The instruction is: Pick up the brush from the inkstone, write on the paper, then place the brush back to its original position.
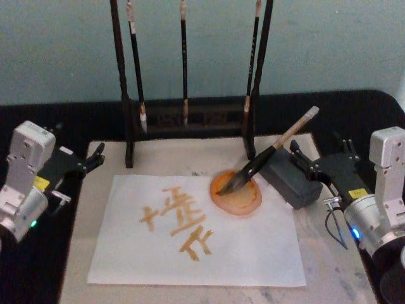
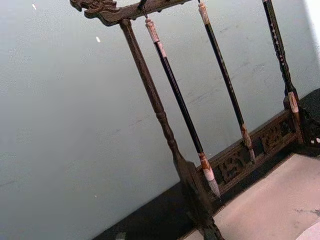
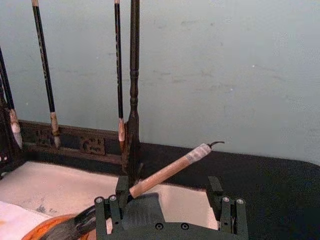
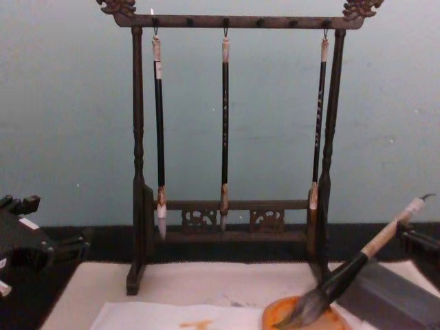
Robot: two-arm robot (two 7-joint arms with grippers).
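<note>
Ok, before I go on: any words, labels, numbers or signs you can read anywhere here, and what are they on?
Paper: orange brush-painted marks that look like written characters; I cannot read them as any definite word.
Left arm: small yellow sticker, too small to read.
Right arm: small yellow sticker, too small to read.
Middle hanging brush: faint marks on the shaft, too blurred to read.
Nothing else carries legible text.

Head view crops the rack [image 1: 190, 120] top; chest view cuts the inkstone [image 4: 302, 320] and paper [image 4: 179, 317] at the bottom edge.
</note>
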